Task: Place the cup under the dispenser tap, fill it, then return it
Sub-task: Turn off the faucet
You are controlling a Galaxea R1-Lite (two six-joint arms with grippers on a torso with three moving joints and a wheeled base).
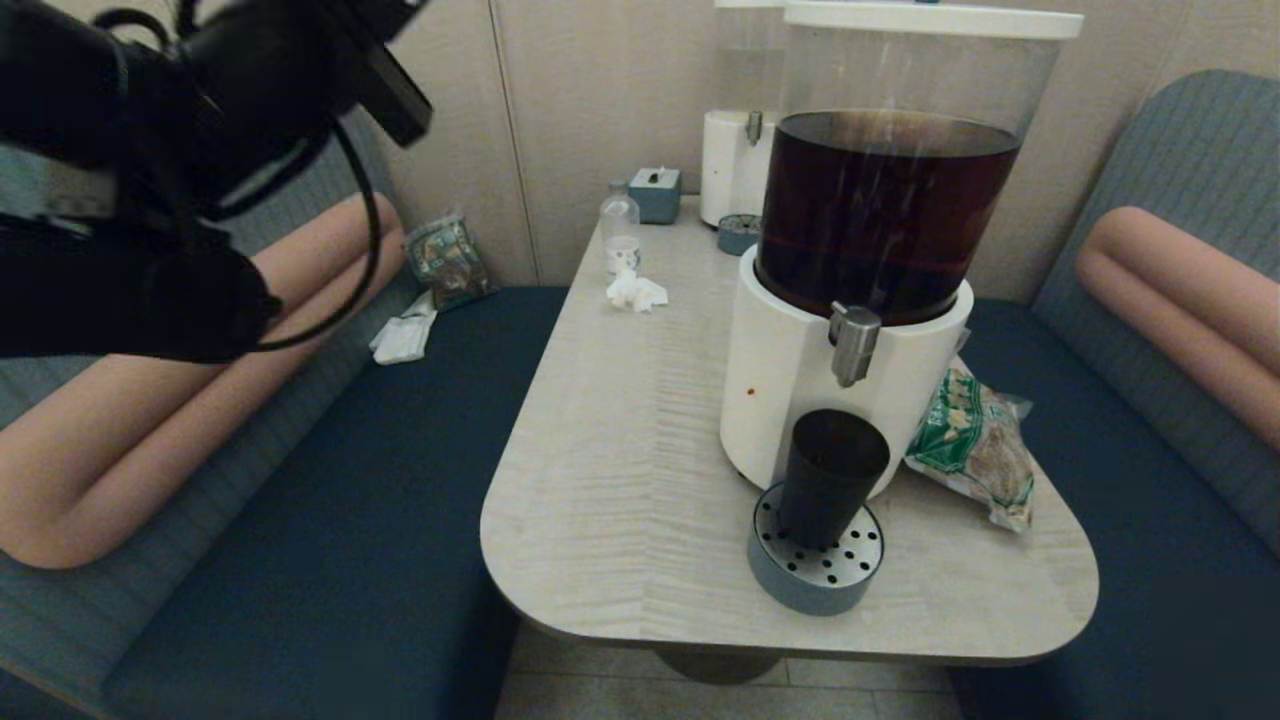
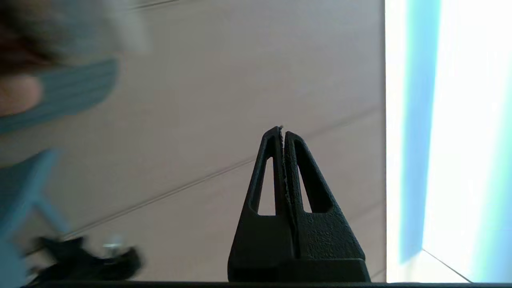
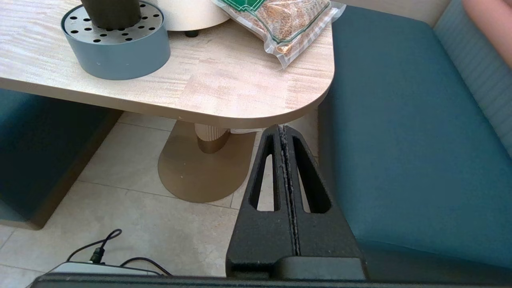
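Note:
The matte black cup (image 1: pixel 830 475) stands upright on the round grey drip tray (image 1: pixel 815 575), right below the brushed-steel dispenser tap (image 1: pixel 853 343) of the white-based dispenser (image 1: pixel 785 390) holding dark brown liquid. In the right wrist view the cup's lower part (image 3: pixel 111 12) shows on the drip tray (image 3: pixel 116 52). My left arm is raised high at the upper left of the head view, and its gripper (image 2: pixel 282 130) is shut, pointing at a beige wall. My right gripper (image 3: pixel 283 129) is shut and empty, low beside the table's near right corner, out of the head view.
A green snack bag (image 1: pixel 975 445) lies right of the dispenser. At the table's back stand a clear bottle (image 1: pixel 619 235), a crumpled tissue (image 1: pixel 636 292), a blue tissue box (image 1: pixel 655 193) and a paler dispenser (image 1: pixel 735 165). Blue bench seats (image 1: pixel 330 520) flank the table (image 1: pixel 620 480).

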